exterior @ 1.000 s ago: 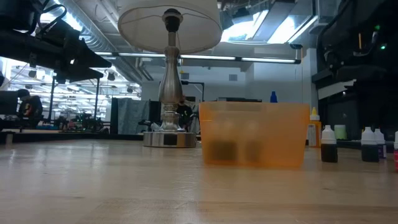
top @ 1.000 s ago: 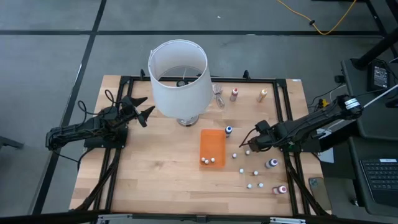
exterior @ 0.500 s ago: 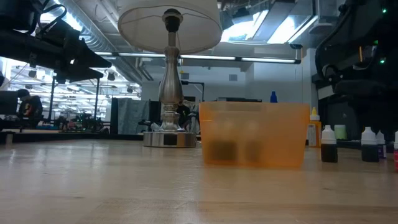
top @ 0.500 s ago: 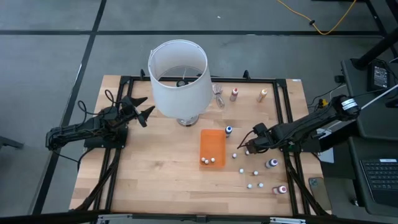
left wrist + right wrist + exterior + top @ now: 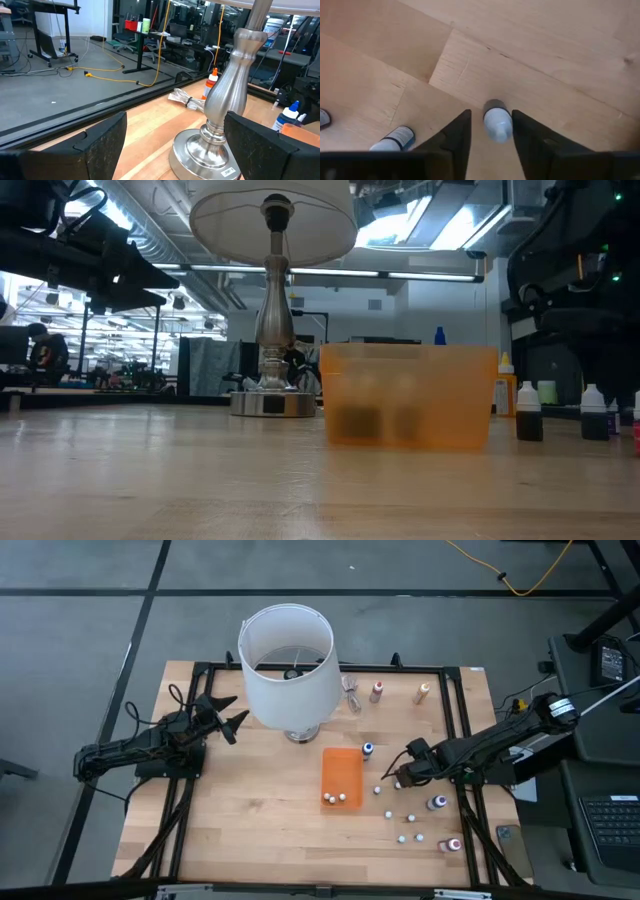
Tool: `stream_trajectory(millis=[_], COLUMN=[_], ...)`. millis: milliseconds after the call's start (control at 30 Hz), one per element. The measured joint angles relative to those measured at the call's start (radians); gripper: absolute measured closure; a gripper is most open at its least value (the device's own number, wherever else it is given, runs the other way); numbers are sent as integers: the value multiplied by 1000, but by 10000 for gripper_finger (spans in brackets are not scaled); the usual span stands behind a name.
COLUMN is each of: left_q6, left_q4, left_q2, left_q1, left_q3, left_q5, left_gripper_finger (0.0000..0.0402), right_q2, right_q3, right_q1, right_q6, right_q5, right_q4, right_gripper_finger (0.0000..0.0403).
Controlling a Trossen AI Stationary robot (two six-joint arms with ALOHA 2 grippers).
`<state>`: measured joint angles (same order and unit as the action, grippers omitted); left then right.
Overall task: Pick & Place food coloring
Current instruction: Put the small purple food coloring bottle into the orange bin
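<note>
Several tiny food coloring bottles stand on the table's right half: white-capped ones (image 5: 410, 817), a purple one (image 5: 437, 803), a pink-red one (image 5: 453, 844) and a blue-capped one (image 5: 367, 750). A few more stand in the orange tray (image 5: 340, 770). My right gripper (image 5: 393, 778) is open and low, pointing down. Its fingers (image 5: 457, 135) stand on either side of one upright white-capped bottle (image 5: 497, 122), with a gap on one side only. My left gripper (image 5: 226, 720) waits open at the table's left, facing the lamp's metal stem (image 5: 232, 100).
A big white lampshade (image 5: 288, 660) on a metal base (image 5: 272, 402) stands at the far middle. A pink bottle (image 5: 377, 691), an orange bottle (image 5: 423, 692) and a coiled cord (image 5: 352, 692) sit by the far edge. Two more bottles (image 5: 392, 140) stand close beside the right gripper.
My right gripper has moved down a little over the small white-capped bottle; in the last half second it has kept still. The bottles and tray have stayed where they were.
</note>
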<state>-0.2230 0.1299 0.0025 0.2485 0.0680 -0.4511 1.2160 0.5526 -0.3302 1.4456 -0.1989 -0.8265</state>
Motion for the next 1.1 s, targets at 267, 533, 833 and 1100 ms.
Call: stream_trajectory(millis=[267,533,833,1100], left_q6=[0,0,0,0], left_q4=[0,0,0,0], left_q2=[0,0,0,0], left_q1=[0,0,0,0], left_q3=[0,0,0,0], left_q5=[0,0,0,0], left_gripper_finger=[80,80,80,79], right_q2=[0,7,104,257], right_q3=[58,200,454,697], right_q1=[0,0,0,0], right_q6=[-118,-241,-483,-672], right_q5=[-11,-36,-37,-37], right_q4=[-24,-142,-291,-320], right_gripper_finger=[340,330,338,335])
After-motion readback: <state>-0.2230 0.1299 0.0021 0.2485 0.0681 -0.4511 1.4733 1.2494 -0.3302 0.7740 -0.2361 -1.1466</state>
